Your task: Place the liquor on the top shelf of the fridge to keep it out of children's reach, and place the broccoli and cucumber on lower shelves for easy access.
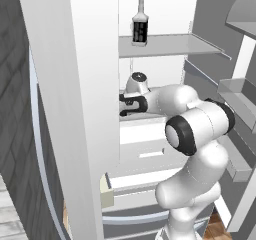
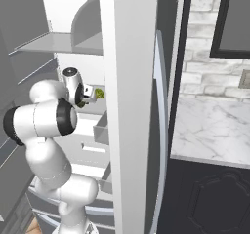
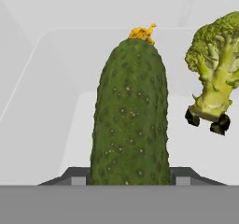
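Observation:
The liquor (image 1: pixel 140 28) stands upright on the top shelf (image 1: pixel 170 45) of the open fridge (image 1: pixel 75 84). One level below, my gripper (image 1: pixel 123 106) reaches into the fridge interior, partly hidden behind a white panel. In the hand view the gripper (image 3: pixel 130 174) is shut on the cucumber (image 3: pixel 130 111), which rises dark green and bumpy from between the fingertips (image 3: pixel 77 175), with an orange tip at its far end. The broccoli (image 3: pixel 215 73) rests on the same pale shelf (image 3: pixel 56 139), just right of the cucumber and apart from it. From the right base view the gripper (image 2: pixel 92 96) points into the fridge.
Door bins (image 1: pixel 235 91) hang on the open fridge door to the right. White drawers (image 1: pixel 145 154) sit below the arm. The other door's white edge (image 2: pixel 129 106) stands close beside the arm. A marble counter (image 2: pixel 215 126) lies to the right of the fridge.

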Tool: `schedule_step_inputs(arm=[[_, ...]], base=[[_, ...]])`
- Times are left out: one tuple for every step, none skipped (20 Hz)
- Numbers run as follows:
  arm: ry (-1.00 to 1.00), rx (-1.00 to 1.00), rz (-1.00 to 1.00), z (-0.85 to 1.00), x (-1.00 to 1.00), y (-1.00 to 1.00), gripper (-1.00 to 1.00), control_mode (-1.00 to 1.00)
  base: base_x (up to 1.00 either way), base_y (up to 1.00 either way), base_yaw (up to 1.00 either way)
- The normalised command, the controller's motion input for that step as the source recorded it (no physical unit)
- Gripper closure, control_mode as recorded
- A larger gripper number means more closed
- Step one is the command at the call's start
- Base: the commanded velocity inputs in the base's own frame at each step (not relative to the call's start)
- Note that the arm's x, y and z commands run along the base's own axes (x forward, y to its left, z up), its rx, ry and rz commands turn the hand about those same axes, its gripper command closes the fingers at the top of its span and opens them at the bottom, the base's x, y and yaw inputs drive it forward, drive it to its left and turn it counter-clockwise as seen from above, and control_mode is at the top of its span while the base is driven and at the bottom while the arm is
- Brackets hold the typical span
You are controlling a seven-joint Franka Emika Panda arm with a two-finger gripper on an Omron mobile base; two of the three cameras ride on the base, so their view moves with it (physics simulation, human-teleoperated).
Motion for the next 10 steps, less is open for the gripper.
schedule_step_inputs(arm=[[0.0, 0.0, 0.0, -0.21, 0.44, 0.06, 1.0, -1.0], [0.0, 0.0, 0.0, -0.19, 0.44, 0.05, 1.0, -1.0], [0.0, 0.0, 0.0, -0.19, 0.43, 0.06, 1.0, -1.0], [0.0, 0.0, 0.0, -0.23, 0.4, 0.08, 1.0, -1.0], [0.0, 0.0, 0.0, -0.25, 0.34, 0.1, 1.0, -1.0], [0.0, -0.01, 0.0, -0.27, 0.29, 0.12, -1.0, -1.0], [0.0, -0.02, 0.0, -0.29, 0.24, 0.14, -1.0, -1.0], [0.0, -0.02, 0.0, -0.29, 0.19, 0.12, -1.0, -1.0], [0.0, -0.02, 0.0, -0.29, 0.06, 0.06, -1.0, -1.0], [0.0, -0.02, 0.0, -0.27, 0.0, 0.04, -1.0, -1.0]], base=[[0.0, 0.0, 0.0], [0.0, 0.0, 0.0], [0.0, 0.0, 0.0], [0.0, 0.0, 0.0], [0.0, 0.0, 0.0], [0.0, 0.0, 0.0], [0.0, 0.0, 0.0], [0.0, 0.0, 0.0], [0.0, 0.0, 0.0], [0.0, 0.0, 0.0]])
